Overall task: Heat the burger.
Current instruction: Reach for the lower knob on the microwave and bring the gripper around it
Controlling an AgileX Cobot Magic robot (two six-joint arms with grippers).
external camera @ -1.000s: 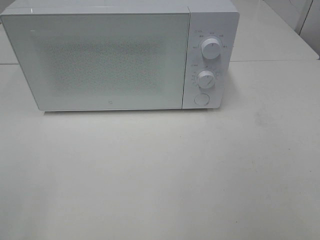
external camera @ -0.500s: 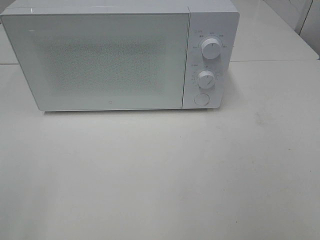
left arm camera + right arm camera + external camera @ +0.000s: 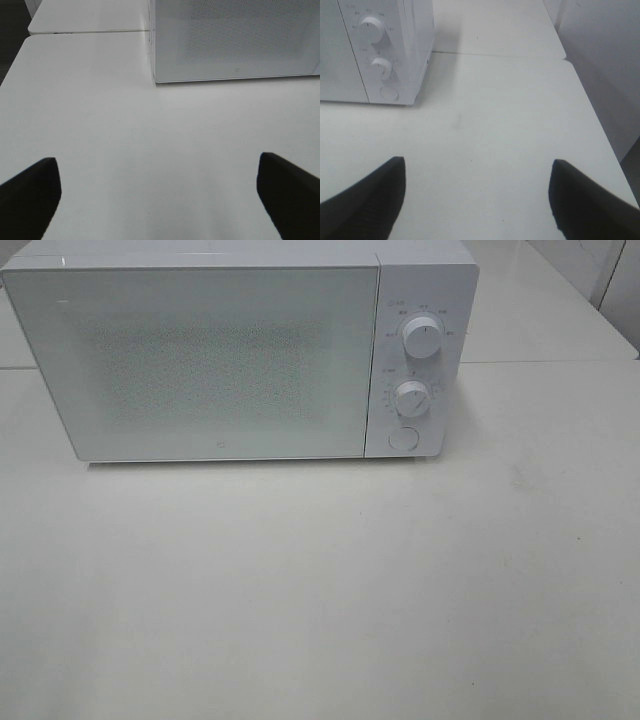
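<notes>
Microwave (image 3: 240, 350) w/ opaque speckled door (image 3: 200, 365), top partly in frame.

You see a white table (image 3: 320, 590) under soft, even light. A second table (image 3: 545, 310) touches it behind, with a thin seam (image 3: 550, 362) between them. A white microwave (image 3: 200, 360) stands at the back. Dark floor (image 3: 10, 40) shows beside the table.

The burger is not visible in any view; it may be hidden behind the shut, speckled door (image 3: 200, 360) of the white box-shaped microwave (image 3: 452, 300).
</notes>
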